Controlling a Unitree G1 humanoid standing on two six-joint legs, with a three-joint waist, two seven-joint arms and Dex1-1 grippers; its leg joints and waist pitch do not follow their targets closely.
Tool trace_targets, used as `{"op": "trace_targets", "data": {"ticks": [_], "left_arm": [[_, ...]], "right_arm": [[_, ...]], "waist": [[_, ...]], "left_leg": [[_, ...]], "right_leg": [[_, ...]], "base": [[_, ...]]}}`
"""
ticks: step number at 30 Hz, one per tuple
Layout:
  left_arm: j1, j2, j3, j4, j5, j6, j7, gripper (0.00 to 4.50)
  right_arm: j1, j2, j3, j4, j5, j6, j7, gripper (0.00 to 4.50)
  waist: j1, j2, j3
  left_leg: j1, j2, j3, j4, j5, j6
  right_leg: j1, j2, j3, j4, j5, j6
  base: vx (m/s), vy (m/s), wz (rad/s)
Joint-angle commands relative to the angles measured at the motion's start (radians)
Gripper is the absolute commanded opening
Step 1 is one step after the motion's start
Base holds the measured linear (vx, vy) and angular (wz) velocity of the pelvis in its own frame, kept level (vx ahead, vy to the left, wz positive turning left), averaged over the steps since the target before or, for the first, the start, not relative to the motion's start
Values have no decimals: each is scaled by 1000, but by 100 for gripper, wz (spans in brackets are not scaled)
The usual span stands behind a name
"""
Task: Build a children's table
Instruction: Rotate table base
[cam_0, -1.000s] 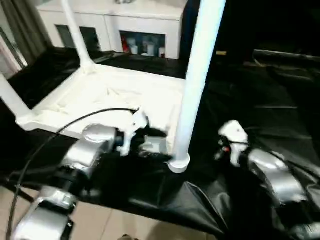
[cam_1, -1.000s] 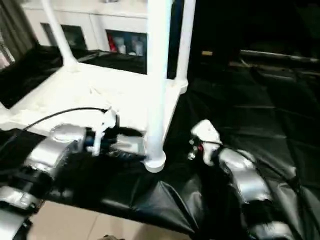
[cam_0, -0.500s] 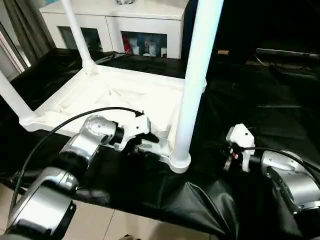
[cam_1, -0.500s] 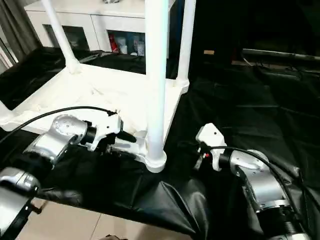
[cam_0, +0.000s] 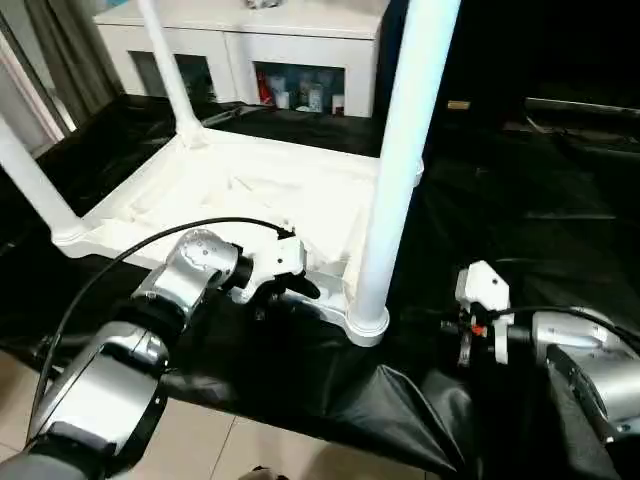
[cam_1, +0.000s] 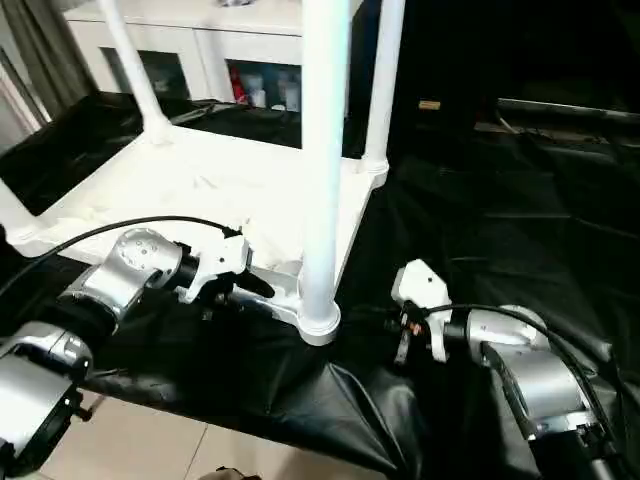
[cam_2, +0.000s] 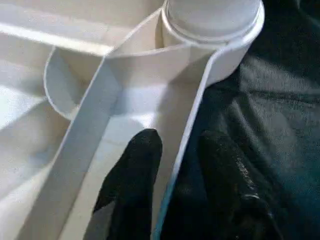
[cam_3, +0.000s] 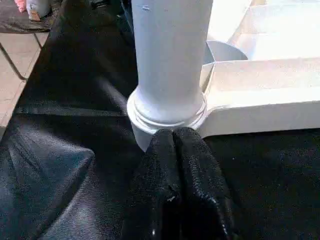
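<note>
I see a black-draped table (cam_0: 560, 200) up front. White cabinet (cam_0: 262, 45) with glass doors behind it, grey curtain (cam_0: 70, 55) beside, pale tiled floor (cam_0: 230, 450) below.

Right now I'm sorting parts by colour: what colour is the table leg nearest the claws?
White, like the rest; the nearest leg shows best in the left eye view.

The four legs of the children's table (cam_0: 250, 195) run off the top or left edge in the head views, so their far ends are cut off. The nearest leg (cam_0: 400, 170) hides part of the tabletop's right rim behind it. Small items behind the white cabinet's (cam_0: 290, 60) glass doors are too small to identify. The silver forearms are cropped at the bottom edge.
</note>
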Motion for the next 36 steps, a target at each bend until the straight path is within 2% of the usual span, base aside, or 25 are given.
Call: {"op": "trace_targets", "data": {"ticks": [1, 9, 11, 12, 15, 16, 17, 19, 20, 21, 22, 23, 24, 25, 26, 27, 28, 30, 31, 32, 33, 34, 35, 36], "left_arm": [[-26, 7, -5, 29, 19, -21, 1, 131], [-34, 5, -2, 57, 31, -34, 5, 72], [-39, -1, 6, 78, 35, -45, 5, 50], [-39, -4, 14, 81, 30, -41, 0, 50], [-20, -9, 29, 67, 12, 13, -38, 37], [-11, -8, 28, 59, 8, 32, -50, 30], [10, -7, 32, 38, -3, 53, -58, 21], [47, -8, 43, 0, -16, 97, -46, 13], [73, -9, 51, -32, -18, 145, -21, 13], [73, -9, 51, -32, -18, 145, -21, 8], [119, -14, 68, -106, -45, 240, -15, 2], [142, -18, 80, -145, -61, 287, -6, 1], [162, -23, 90, -179, -75, 322, 8, 1], [175, -26, 97, -204, -81, 346, 18, 1], [189, -36, 109, -223, -78, 361, 71, 1], [202, -43, 117, -243, -73, 374, 106, 1], [215, -50, 118, -262, -67, 365, 130, 1], [240, -62, 120, -301, -62, 353, 153, 1], [250, -65, 114, -308, -56, 328, 151, 1], [264, -65, 107, -332, -49, 329, 152, 1], [279, -63, 100, -363, -40, 352, 159, 0], [287, -61, 95, -381, -36, 353, 161, 0], [292, -61, 91, -389, -33, 349, 161, 0], [298, -59, 88, -402, -31, 352, 165, 0]], "right_arm": [[1, -15, 3, -26, 6, 12, 9, 0], [3, -20, 10, -32, 4, 15, 11, 0], [2, -16, 8, -38, 5, 20, 9, 0], [2, -15, 9, -38, 6, 20, 8, 0], [2, -2, 12, -35, 0, 11, -12, 0], [2, 4, 11, -33, -3, 7, -21, 0], [-3, 21, 9, -22, -16, -9, -52, 0], [-10, 49, 2, -6, -35, -32, -105, 0], [-12, 69, -8, -1, -35, -32, -137, 0], [-12, 69, -8, -1, -35, -32, -137, 0], [-8, 85, -22, -9, -15, -8, -153, 0], [-5, 86, -23, -12, -12, -3, -155, 0], [-2, 84, -23, -14, -14, -2, -155, 0], [0, 82, -22, -15, -16, -3, -157, 0], [0, 79, -22, -8, -27, -11, -164, 0], [0, 78, -22, -2, -34, -16, -170, 0], [-3, 75, -23, 11, -48, -31, -179, 0], [-11, 74, -28, 39, -75, -68, -204, 0], [-17, 74, -31, 53, -70, -68, -197, 0], [-21, 74, -32, 63, -62, -64, -188, 0], [-25, 73, -33, 71, -61, -73, -182, 18], [-27, 86, -48, 80, -53, -87, -199, 18], [-28, 96, -60, 87, -46, -95, -212, 37], [-27, 101, -66, 91, -40, -101, -214, 37]], "waist": [[2, -6, -71], [3, -5, -72], [2, -10, -71], [2, -9, -71], [2, -16, -71], [2, -15, -72], [0, -20, -71], [-3, -17, -71], [-6, -27, -70], [-6, -23, -70], [-11, -24, -67], [-13, -22, -65], [-15, -33, -64], [-17, -25, -64], [-23, -33, -63], [-22, -29, -63], [-27, -42, -60], [-25, -36, -61], [-29, -43, -60], [-30, -43, -60], [-30, -42, -60], [-31, -52, -60], [-31, -47, -60], [-29, -45, -62]], "left_leg": [[21, 67, -35, -65, -207, 60], [20, 68, -35, -64, -198, 66], [20, 68, -35, -65, -201, 67], [20, 67, -35, -64, -200, 67], [16, 67, -35, -63, -172, 79], [17, 67, -34, -62, -170, 79], [15, 66, -33, -63, -166, 82], [16, 67, -34, -63, -166, 79], [15, 68, -33, -65, -168, 79], [14, 68, -34, -65, -165, 78], [18, 68, -32, -67, -183, 73], [16, 70, -34, -69, -184, 72], [15, 68, -33, -70, -186, 77], [18, 68, -33, -69, -196, 73], [17, 66, -32, -70, -203, 73], [18, 67, -33, -70, -205, 68], [18, 65, -31, -70, -224, 67], [18, 67, -35, -71, -229, 61], [18, 67, -34, -73, -234, 56], [19, 66, -34, -74, -236, 58], [19, 65, -34, -73, -238, 59], [18, 66, -33, -74, -236, 61], [17, 66, -34, -73, -224, 65], [19, 65, -33, -72, -220, 65]], "right_leg": [[44, -81, 41, -70, -72, -290], [45, -82, 39, -67, -46, -297], [46, -83, 40, -69, -56, -295], [46, -83, 40, -69, -58, -295], [47, -85, 40, -67, -53, -294], [46, -85, 39, -66, -52, -297], [46, -85, 39, -66, -56, -298], [43, -86, 38, -67, -72, -298], [44, -86, 38, -68, -75, -297], [44, -86, 38, -64, -76, -299], [42, -85, 39, -70, -120, -289], [44, -86, 39, -67, -124, -294], [41, -85, 38, -73, -143, -289], [39, -86, 39, -75, -176, -280], [38, -82, 40, -79, -195, -271], [38, -83, 40, -77, -201, -268], [36, -82, 41, -86, -238, -252], [35, -87, 42, -86, -266, -241], [34, -84, 42, -91, -282, -226], [33, -83, 42, -91, -286, -221], [32, -82, 43, -91, -291, -216], [32, -82, 43, -92, -291, -212], [31, -83, 44, -90, -281, -210], [29, -83, 44, -90, -276, -211]], "base": [[0, 0, 0], [0, 0, 0], [0, 0, 0], [0, 0, 0], [0, 0, 0], [0, 0, 0], [0, 0, 0], [0, 0, 0], [0, 0, 0], [0, 0, 0], [0, 0, 0], [0, 0, 0], [0, 0, 0], [0, 0, 0], [0, 0, 0], [0, 0, 0], [0, 0, 0], [0, 0, 0], [0, 0, 0], [0, 0, 0], [0, 0, 0], [0, 0, 0], [0, 0, 0], [0, 0, 0]]}}
